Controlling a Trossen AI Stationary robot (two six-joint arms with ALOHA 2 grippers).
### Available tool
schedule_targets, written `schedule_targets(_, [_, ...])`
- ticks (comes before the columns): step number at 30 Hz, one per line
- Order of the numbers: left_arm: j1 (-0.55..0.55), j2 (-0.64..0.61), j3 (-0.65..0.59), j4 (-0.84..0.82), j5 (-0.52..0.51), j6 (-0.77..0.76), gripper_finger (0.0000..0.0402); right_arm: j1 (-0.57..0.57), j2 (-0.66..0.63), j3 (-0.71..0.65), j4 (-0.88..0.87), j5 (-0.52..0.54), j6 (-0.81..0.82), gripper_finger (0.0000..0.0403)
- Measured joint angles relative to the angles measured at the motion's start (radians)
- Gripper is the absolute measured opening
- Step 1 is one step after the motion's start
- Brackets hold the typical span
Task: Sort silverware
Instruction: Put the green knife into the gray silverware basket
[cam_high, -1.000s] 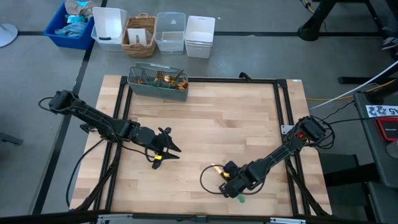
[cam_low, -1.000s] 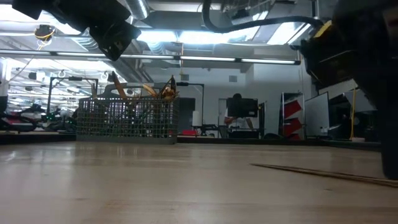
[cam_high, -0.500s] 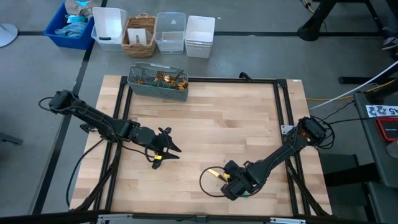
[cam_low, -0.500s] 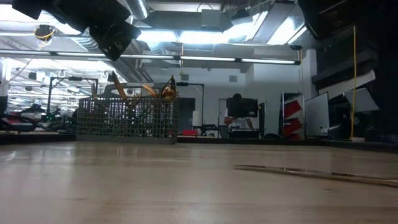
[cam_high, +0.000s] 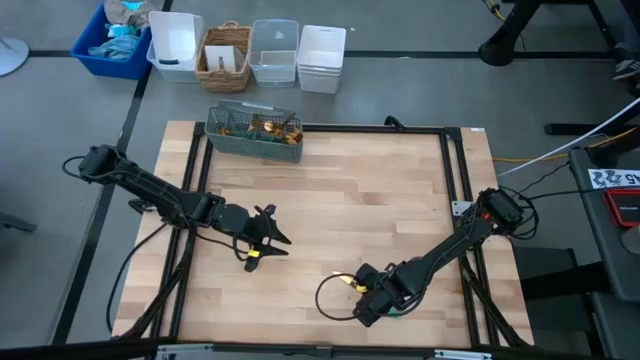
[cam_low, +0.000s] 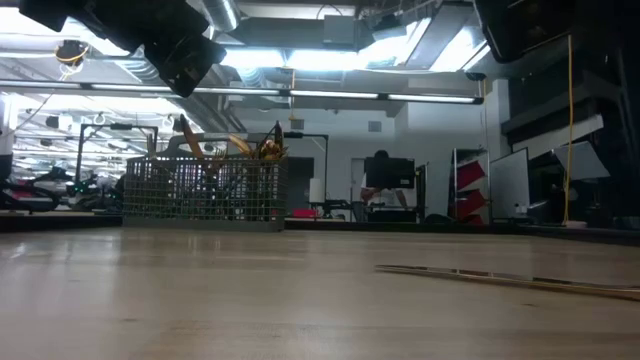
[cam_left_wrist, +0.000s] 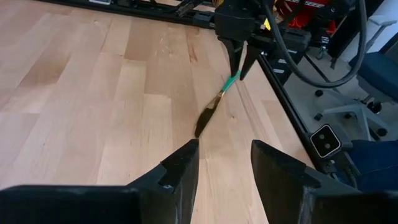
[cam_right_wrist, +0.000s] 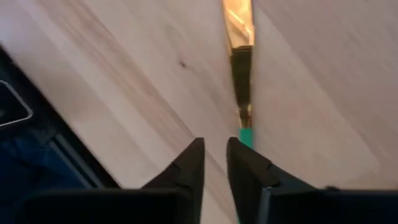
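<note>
1. A wooden table (cam_high: 340, 190) seen from above, with two dark robot arms reaching over it.
2. The right gripper (cam_high: 368, 308) is low at the table's near edge, its fingers (cam_right_wrist: 189, 165) narrowly parted, with the teal handle of a gold-bladed knife (cam_right_wrist: 241, 81) running beneath the right-hand one.
3. The knife lies flat on the wood; whether the fingers press on it cannot be told.
4. The left gripper (cam_high: 268, 238) hovers above the table's left-centre, fingers (cam_left_wrist: 180, 171) spread, holding nothing.
5. A grey wire basket (cam_high: 252, 132) at the far edge holds more gold silverware (cam_high: 270, 126) standing upright.
</note>
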Motion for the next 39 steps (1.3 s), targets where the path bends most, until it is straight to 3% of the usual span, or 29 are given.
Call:
schedule_targets(7, [0.000, 0.000, 0.000, -0.009, 0.000, 0.000, 0.0139, 0.002, 0.030, -0.003, -0.002, 0.007, 0.000, 0.0111])
schedule_targets(23, [0.000, 0.000, 0.001, -0.026, 0.000, 0.000, 0.0139, 0.002, 0.100, -0.003, 0.017, -0.019, -0.079, 0.0067])
schedule_targets(39, [0.000, 0.000, 0.001, -0.026, 0.000, 0.000, 0.0139, -0.011, 0.100, -0.003, 0.021, -0.099, -0.079, 0.0062])
